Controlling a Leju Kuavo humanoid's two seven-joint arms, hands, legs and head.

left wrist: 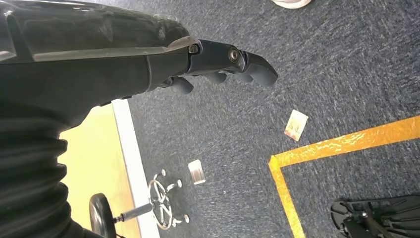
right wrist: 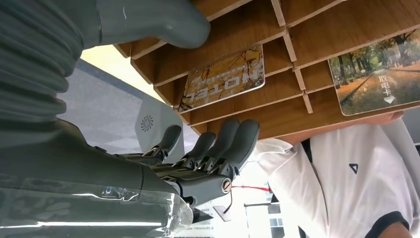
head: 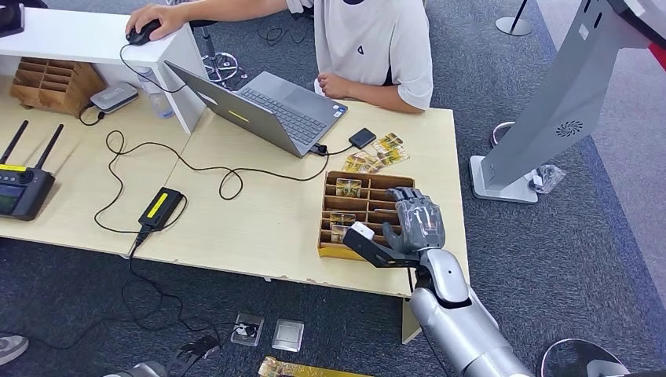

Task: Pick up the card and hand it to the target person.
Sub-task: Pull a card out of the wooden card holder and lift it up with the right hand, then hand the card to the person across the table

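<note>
Nearby, laptop (head: 275, 110), loose cards (head: 377, 153), wooden organizer (head: 357, 212), seated person (head: 369, 47)

My head looks down on the worktop (head: 259, 204); right wrist, close, shares its tray (head: 369, 206); left faces floor (left wrist: 346, 69).

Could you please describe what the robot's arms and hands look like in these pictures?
The right arm is smooth silver metal with rounded segments and a black bracket at the wrist. The right hand is grey, with a ribbed cover, thick thumb and darker fingers. The left hand looks dark grey to black.

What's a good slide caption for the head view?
Right hand hovering open over the wooden divided card tray on the pale table.
</note>
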